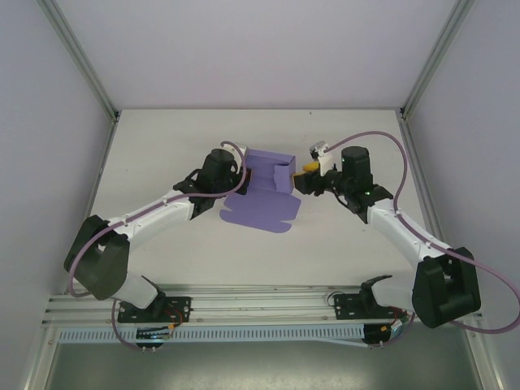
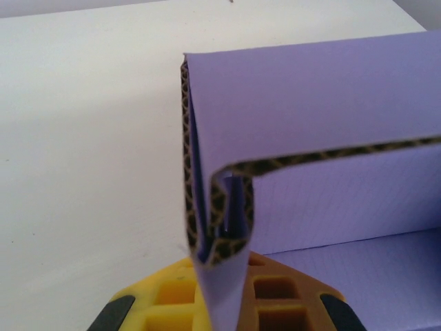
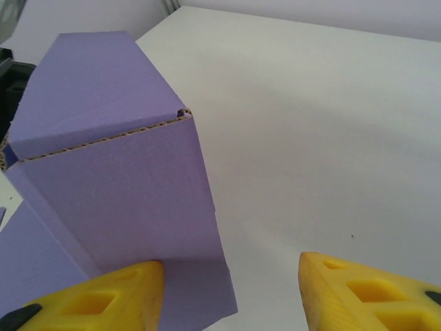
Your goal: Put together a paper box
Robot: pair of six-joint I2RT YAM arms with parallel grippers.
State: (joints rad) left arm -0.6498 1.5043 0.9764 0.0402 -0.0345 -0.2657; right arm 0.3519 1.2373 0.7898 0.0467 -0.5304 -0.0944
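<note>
White bench (image 1: 162, 268) inside a pale-walled enclosure, viewed from above and from both wrists. Box (image 1: 262, 195): lavender corrugated card, partly erected, at the middle of the bench and nearer the far edge than the near one. Its far portion stands up as walls. Its near portion lies flat as an unfolded flap.

Left end effector (image 1: 242, 182): clamped on the box's left wall, where the card is doubled over. From the left wrist you see that folded edge pinched between the yellow fingers (image 2: 165, 307).

Right end effector (image 1: 305, 174): jaws apart, holding nothing, at the box's right end. From the right wrist, one finger (image 3: 103, 296) lies beside or against the upright side panel (you cannot tell which). The other stands over bare bench.

Handling, as a judgement: expect the box to be very light, stiff across a panel, ready to hinge at each score, and quick to slide unless one side is pinned. Take hold at a panel edge near a crease and squeeze gently, since the fluted card will likely crush.
</note>
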